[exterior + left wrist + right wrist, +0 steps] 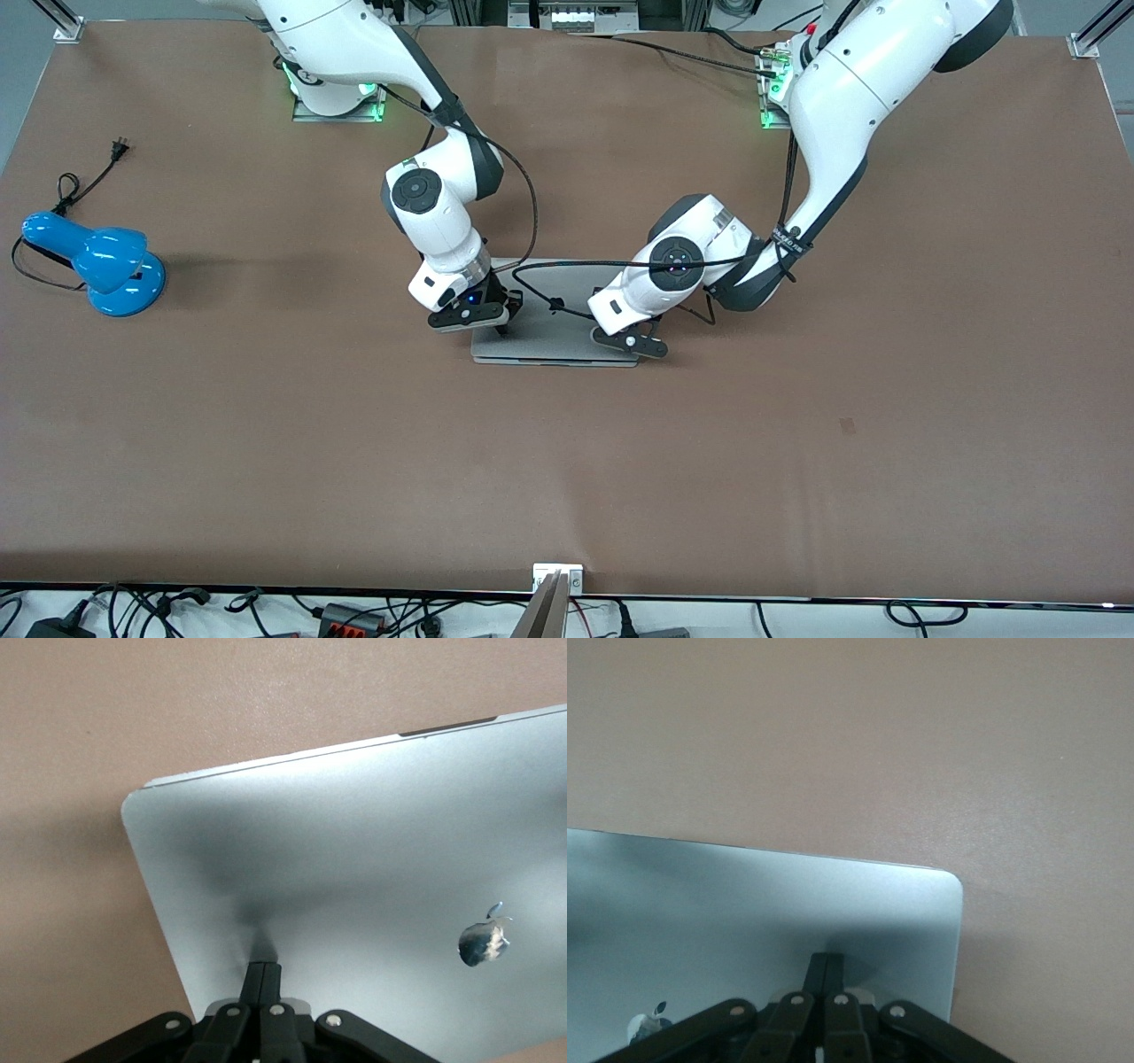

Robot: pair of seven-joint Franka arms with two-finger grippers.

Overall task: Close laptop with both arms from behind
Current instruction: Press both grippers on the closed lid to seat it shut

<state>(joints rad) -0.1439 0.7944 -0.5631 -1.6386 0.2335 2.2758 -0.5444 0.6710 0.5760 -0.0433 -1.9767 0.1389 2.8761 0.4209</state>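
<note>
Laptop flat on table, lid nearly down. Left gripper and right gripper pinched together, empty, tips pressing lid corners.

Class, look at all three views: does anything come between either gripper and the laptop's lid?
Nothing visible does. The left gripper and right gripper, fingers shut, rest straight on the laptop lid, which is not quite shut.
</note>
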